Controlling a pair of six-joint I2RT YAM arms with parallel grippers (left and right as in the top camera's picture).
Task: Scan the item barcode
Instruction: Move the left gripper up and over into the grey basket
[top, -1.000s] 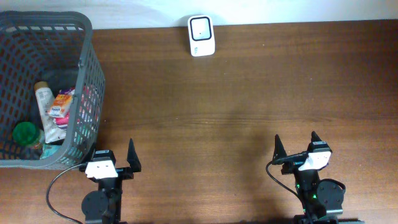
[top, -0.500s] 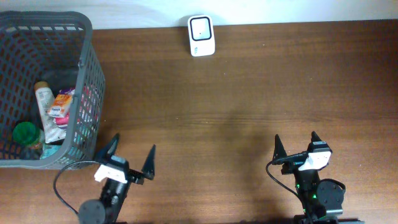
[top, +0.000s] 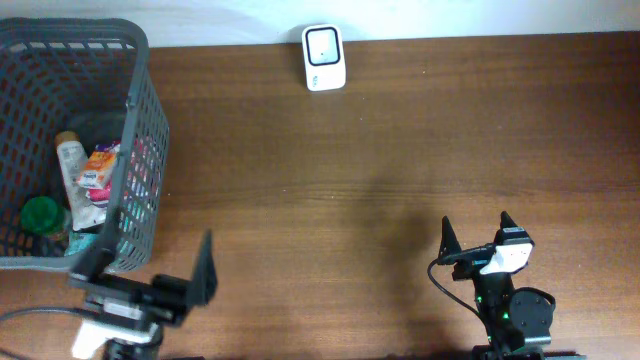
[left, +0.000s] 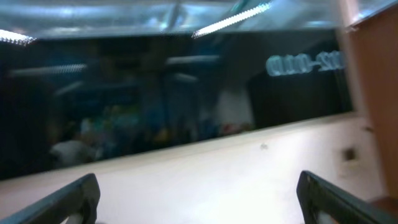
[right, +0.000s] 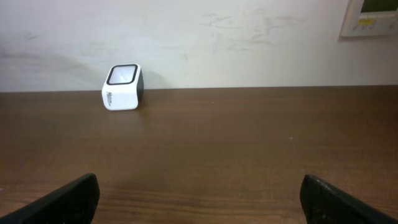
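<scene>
From overhead, the grey mesh basket (top: 140, 110) is seen at the left end of the wooden surface (top: 400, 180). The items for scanning are all inside it. A pale tube (top: 72, 175) is laid with its long axis running from the far side to the near side, its cap end pointed at the far edge. An orange-and-white packet (top: 98, 168) is pressed against its right flank. A green round lid (top: 42, 214) is tucked just left of the tube's lower end. No barcode can be made out on any of them.

The white scanner (top: 324, 57) is placed at the far edge, well apart from the basket. Its long axis runs far to near and its dark window is turned upward.

Only the right wrist view gives the scanner (right: 121, 87) from the side, standing against the wall, its window tilted up. A wall panel (right: 373, 15) is caught at top right. The basket is not shown there.

The left wrist view is blurred and aimed off the surface: dark glass, ceiling lights, a white wall and a brown panel are offered.

The left fingers (top: 203, 270) are spread wide beside the basket's near corner, nothing between them. The right fingers (top: 447, 238) are likewise spread wide and empty, at the near right.
</scene>
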